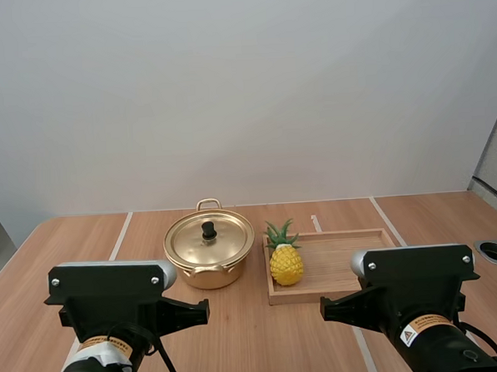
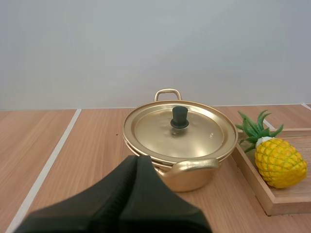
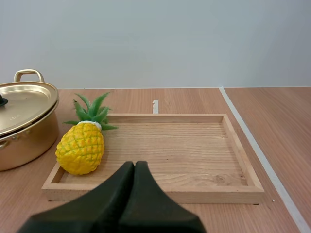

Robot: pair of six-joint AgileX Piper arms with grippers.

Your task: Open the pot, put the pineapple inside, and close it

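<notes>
Task not yet begun: round golden metal pot (image 1: 205, 276) with black-knobbed lid (image 1: 191, 243) still on, yellow plastic pineapple (image 1: 286, 264) in the shallow wooden tray (image 1: 348, 260) at its pot-side end, left gripper (image 2: 137, 158) and right gripper (image 3: 134, 164) both closed, holding nothing.

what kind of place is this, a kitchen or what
Probably a robot test bench, not a kitchen: a wooden table marked with white lines, with a lidded gold pot and a pineapple in a wooden tray staged on it.
</notes>
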